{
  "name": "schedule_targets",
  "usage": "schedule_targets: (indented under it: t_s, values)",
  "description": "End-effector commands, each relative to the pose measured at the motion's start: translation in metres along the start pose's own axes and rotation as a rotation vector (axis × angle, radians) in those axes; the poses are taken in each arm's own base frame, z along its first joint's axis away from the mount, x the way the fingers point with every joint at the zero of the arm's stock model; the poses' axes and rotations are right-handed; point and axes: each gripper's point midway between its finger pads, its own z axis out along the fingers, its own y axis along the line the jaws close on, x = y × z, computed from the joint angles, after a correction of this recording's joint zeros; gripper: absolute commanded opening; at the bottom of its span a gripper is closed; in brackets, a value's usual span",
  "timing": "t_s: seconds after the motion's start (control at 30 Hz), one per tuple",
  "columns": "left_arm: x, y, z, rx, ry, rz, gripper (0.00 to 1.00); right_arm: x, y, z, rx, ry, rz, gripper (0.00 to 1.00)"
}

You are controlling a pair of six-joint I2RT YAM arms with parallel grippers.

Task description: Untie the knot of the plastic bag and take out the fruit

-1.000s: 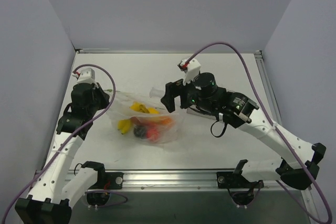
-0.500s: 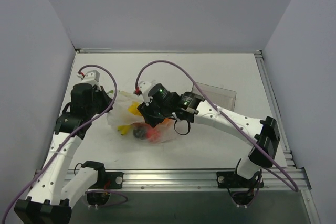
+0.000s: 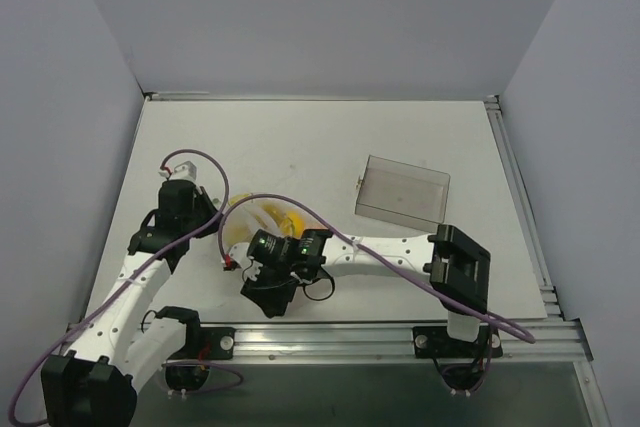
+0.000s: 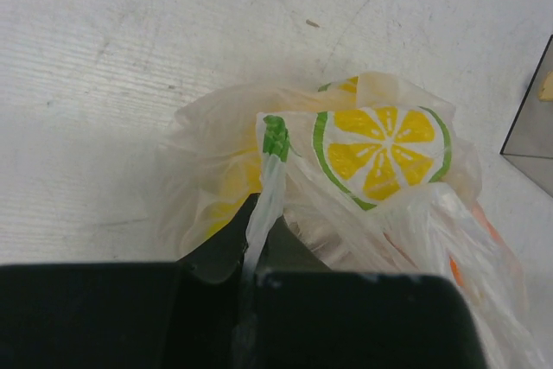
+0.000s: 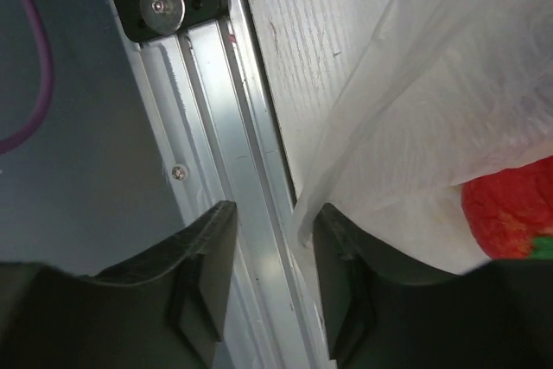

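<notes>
The plastic bag [image 3: 250,224], whitish with a lemon print [image 4: 380,149], lies bunched at the near left of the table. My left gripper [image 4: 255,239] is shut on a twisted handle strand [image 4: 270,181] of the bag, at the bag's left side [image 3: 200,219]. My right gripper [image 5: 272,222] hangs at the bag's near side over the table's front edge [image 3: 268,297]. Its jaws stand apart, and a loose fold of bag film [image 5: 406,110] lies against the inner face of the right finger. Fruit shows through the film: yellow [image 3: 290,219], red [image 5: 508,212]. I cannot make out the knot.
A clear rigid box [image 3: 402,193] stands at the back right of the bag; its corner shows in the left wrist view [image 4: 531,123]. The aluminium front rail [image 5: 229,127] runs right under my right gripper. The right arm's purple cable [image 3: 330,237] trails across the table.
My right arm has swung from behind the bag over it to the front edge, and its jaws have narrowed. The bag has bunched toward the left gripper. The box has come fully into view.
</notes>
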Motion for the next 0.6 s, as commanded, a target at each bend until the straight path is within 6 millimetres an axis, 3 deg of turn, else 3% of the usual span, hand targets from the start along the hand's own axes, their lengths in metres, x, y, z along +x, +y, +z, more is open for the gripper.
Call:
schedule_targets:
  t_s: [0.0,0.07,0.1,0.13,0.2,0.37,0.47,0.57]
  values:
    - [-0.047,-0.018,0.007,0.041,-0.172,-0.030,0.00,-0.036,0.009,-0.044,-0.013,-0.124,-0.050,0.43]
    - [-0.057,-0.025,0.007,0.056,-0.182,-0.012,0.00,-0.050,0.008,-0.062,0.026,-0.172,-0.063,0.54]
    - [-0.062,-0.030,0.006,0.073,-0.191,0.016,0.03,-0.055,0.002,-0.076,0.082,-0.195,-0.063,0.65]
    - [-0.066,-0.034,0.005,0.091,-0.196,0.032,0.17,-0.061,0.000,-0.086,0.108,-0.217,-0.065,0.69]
    - [-0.075,-0.046,-0.004,0.137,-0.211,0.075,0.30,-0.076,-0.009,-0.115,0.185,-0.280,-0.057,0.78]
    - [-0.089,-0.055,-0.036,0.168,-0.266,0.125,0.81,-0.104,-0.030,-0.173,0.337,-0.410,-0.033,0.83]
    - [-0.093,-0.056,-0.061,0.169,-0.292,0.134,0.95,-0.115,-0.053,-0.200,0.489,-0.466,-0.021,0.84]
    - [-0.094,-0.051,-0.082,0.128,-0.295,0.121,0.97,-0.113,-0.081,-0.203,0.613,-0.446,0.005,0.86]
